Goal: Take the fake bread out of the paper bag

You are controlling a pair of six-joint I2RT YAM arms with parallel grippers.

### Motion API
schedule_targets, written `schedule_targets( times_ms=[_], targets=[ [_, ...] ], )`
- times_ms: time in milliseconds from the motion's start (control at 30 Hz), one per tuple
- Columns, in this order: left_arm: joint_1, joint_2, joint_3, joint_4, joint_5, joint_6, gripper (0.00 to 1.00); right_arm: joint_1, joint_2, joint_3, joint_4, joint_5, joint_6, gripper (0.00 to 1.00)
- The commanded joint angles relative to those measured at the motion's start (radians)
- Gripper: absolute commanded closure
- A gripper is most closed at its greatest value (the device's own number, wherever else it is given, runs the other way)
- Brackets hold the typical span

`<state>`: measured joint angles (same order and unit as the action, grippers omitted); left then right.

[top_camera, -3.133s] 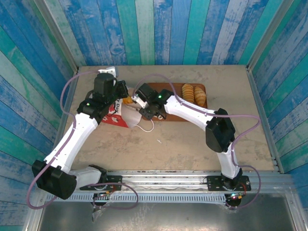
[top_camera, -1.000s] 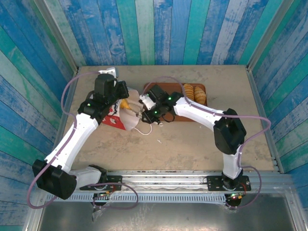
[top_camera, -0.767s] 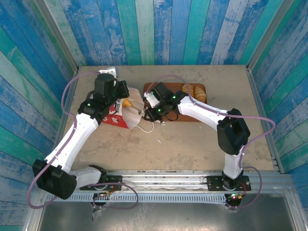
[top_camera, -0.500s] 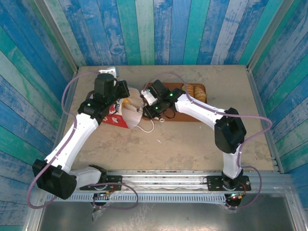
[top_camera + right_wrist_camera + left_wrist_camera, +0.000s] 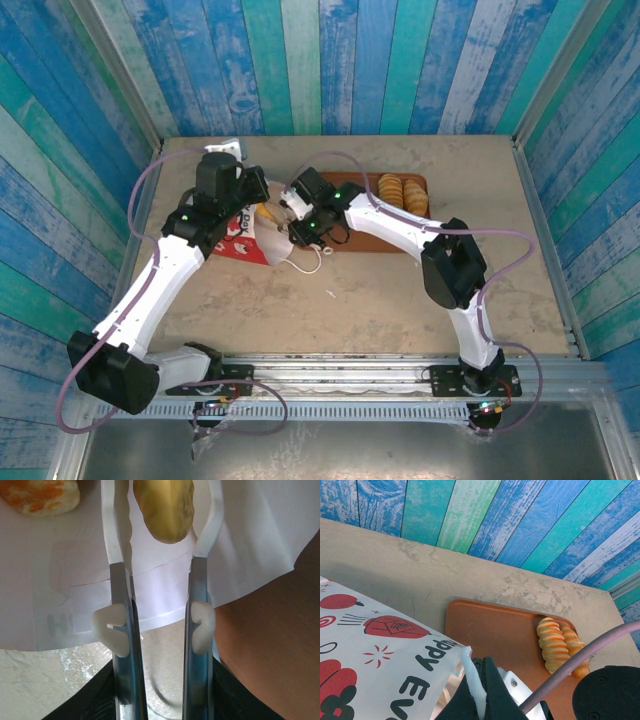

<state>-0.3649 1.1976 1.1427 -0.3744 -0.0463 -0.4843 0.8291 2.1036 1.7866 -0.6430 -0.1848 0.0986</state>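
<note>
Right gripper (image 5: 161, 525) is still at the bag (image 5: 243, 236) mouth, jaws spread either side of a yellow roll (image 5: 164, 502) inside. Left gripper (image 5: 475, 697) pinches the bag rim. Bag sits on worktop (image 5: 400, 290) beside tray (image 5: 485, 635) holding two croissants (image 5: 554, 641).

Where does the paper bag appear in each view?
Top external: the bag lies left of centre, just left of the tray.
Left wrist: its printed side takes the lower left; tray to the right.
Right wrist: its white paper spans the top; tray lower right.
Shared landmark: the tray.
</note>
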Motion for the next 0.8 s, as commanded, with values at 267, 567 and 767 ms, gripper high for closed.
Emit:
schedule_targets(
  times_ms=[267, 567, 767],
  targets=[
    [-0.003, -0.007, 0.011, 0.035, 0.003, -0.006, 1.00, -0.048, -0.183, -0.131, 0.089, -0.198, 0.065, 0.62],
    [-0.003, 0.003, 0.012, 0.046, 0.012, -0.014, 1.00, -0.125, -0.292, -0.328, 0.235, -0.395, 0.154, 0.61],
    [-0.003, -0.001, 0.009, 0.041, 0.007, -0.011, 1.00, -0.159, -0.332, -0.383, 0.284, -0.507, 0.202, 0.61]
  ],
)
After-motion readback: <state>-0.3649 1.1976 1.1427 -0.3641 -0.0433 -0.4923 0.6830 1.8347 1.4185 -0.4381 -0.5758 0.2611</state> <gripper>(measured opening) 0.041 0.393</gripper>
